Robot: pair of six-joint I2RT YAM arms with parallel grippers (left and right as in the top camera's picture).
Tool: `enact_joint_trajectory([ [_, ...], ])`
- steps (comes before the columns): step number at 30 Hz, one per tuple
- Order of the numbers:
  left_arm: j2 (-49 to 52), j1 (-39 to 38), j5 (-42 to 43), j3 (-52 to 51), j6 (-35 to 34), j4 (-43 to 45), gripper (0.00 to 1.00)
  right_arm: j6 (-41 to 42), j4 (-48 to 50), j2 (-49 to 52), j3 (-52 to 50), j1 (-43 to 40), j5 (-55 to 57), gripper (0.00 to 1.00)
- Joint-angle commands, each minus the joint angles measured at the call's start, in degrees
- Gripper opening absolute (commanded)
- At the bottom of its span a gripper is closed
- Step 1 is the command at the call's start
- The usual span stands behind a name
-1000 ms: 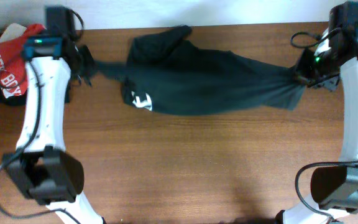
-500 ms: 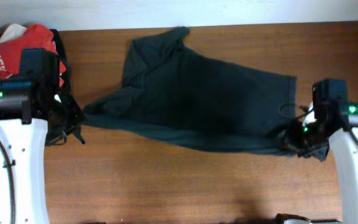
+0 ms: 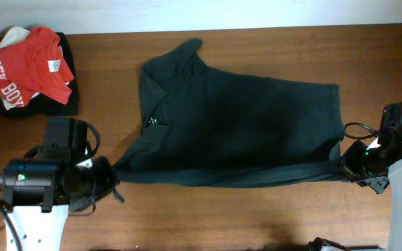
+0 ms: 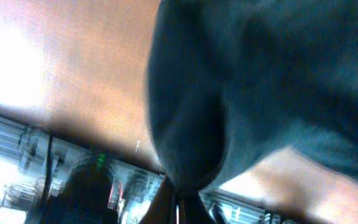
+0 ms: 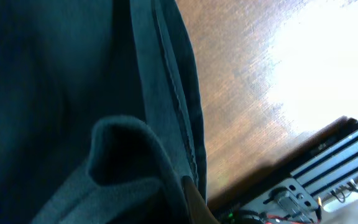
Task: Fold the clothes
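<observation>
We're looking at the black shirt (image 5: 55,81) bunched into a fold, its stitched hem running alongside the wooden table (image 5: 241,81).

red shirt (image 3: 37,63) w/ white lettering lay crumpled atop a dark folded pile (image 3: 30,106) at far-left corner of brown wood table (image 3: 222,216); bit of white cloth (image 3: 12,33) showed behind it.

The left wrist view is blurred — the black shirt (image 4: 260,93) fills part of it and its weave cannot be read. Overhead, the tips of the left gripper (image 3: 114,176) and right gripper (image 3: 343,167) are buried in the cloth they pinch, and the lettering on the red shirt (image 3: 33,59) is partly folded away.
</observation>
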Motion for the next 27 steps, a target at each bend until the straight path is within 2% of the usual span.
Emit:
enact_joint_trajectory([
  [1,3.4,-0.7,-6.3,-0.2,-0.7,6.3,0.01,0.8,1.4,-0.5,-0.1,-0.2,-0.5,0.04],
  [5,17.7,-0.7,-7.1,-0.2,-0.7,19.1,0.01,2.7,4.4,-0.4,-3.3,-0.2,-0.7,0.04],
  [7,25.1,-0.7,-7.0,-0.2,-0.7,26.6,0.01,5.8,11.5,-0.4,-11.3,-0.2,-0.8,0.04],
  [9,29.6,-0.7,-7.0,-0.2,-0.7,30.3,0.01,5.9,15.0,0.0,-13.2,-0.2,-0.7,0.04],
  [12,34.5,-0.7,-7.0,-0.2,-0.7,35.2,0.01,6.1,18.5,1.4,-13.2,-0.2,-0.5,0.05],
  [16,37.4,-0.7,-7.0,-0.2,-0.7,39.1,0.02,6.9,21.2,9.8,-13.2,-0.2,-0.5,0.08],
  [18,38.5,-0.7,-7.0,-0.2,-0.7,40.9,0.09,6.9,22.8,13.2,-13.2,-0.2,-0.6,0.09],
  [19,39.1,-0.7,-7.0,-0.2,-0.7,41.7,0.17,6.9,23.3,13.9,-13.2,-0.2,-0.6,0.21],
  [20,40.0,-0.7,-7.0,-0.2,-0.7,42.4,0.28,6.8,24.1,13.9,-13.2,-0.2,-0.6,0.99],
  [22,40.7,-0.7,-7.0,-0.1,3.5,44.4,0.82,6.8,24.4,13.9,-13.2,-0.2,-0.8,0.99],
  [23,40.7,-0.7,-7.0,0.7,5.1,44.5,0.96,6.6,23.6,13.9,-12.3,-0.2,-0.8,0.99],
  [24,40.7,-0.7,-7.0,2.8,6.5,43.5,0.99,5.6,21.6,13.9,-9.9,-0.2,-0.8,0.99],
  [27,40.7,-0.7,-6.6,15.0,8.8,36.0,0.99,0.2,12.6,13.9,4.6,-0.2,-0.7,0.99],
])
